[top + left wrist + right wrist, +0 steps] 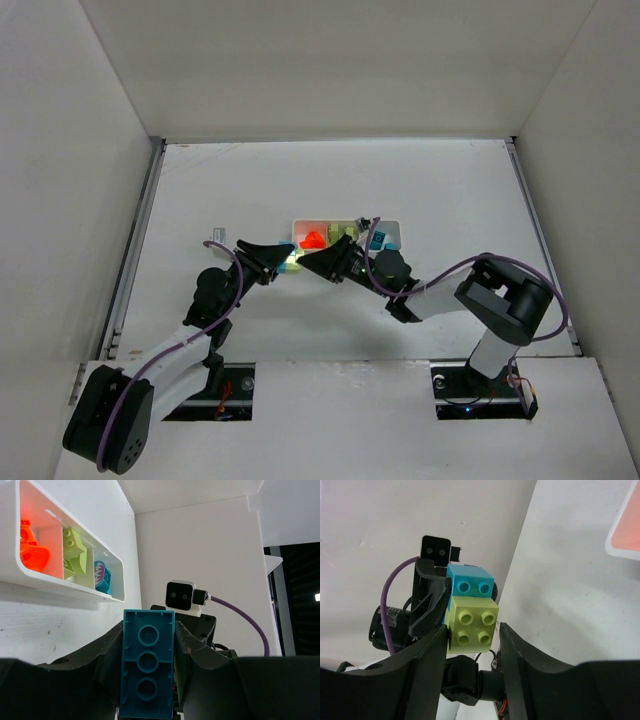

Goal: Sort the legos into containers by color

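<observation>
My left gripper [148,630] is shut on a teal-blue lego [147,665], seen from its underside. A yellow-green lego [472,625] is stuck onto that teal lego [470,582]. My right gripper [472,630] is open around the yellow-green lego: its left finger touches it and its right finger stands apart. In the top view the left gripper [278,262] and right gripper [308,262] meet just in front of the white tray [397,226]. The tray holds an orange-red lego [313,239], a yellow-green lego [347,234] and a teal lego [378,240], each in its own compartment.
The tray [60,587] lies close behind the grippers, and a corner of it [626,530] shows in the right wrist view. A small grey object [213,236] lies on the table left of the tray. White walls enclose the table on three sides.
</observation>
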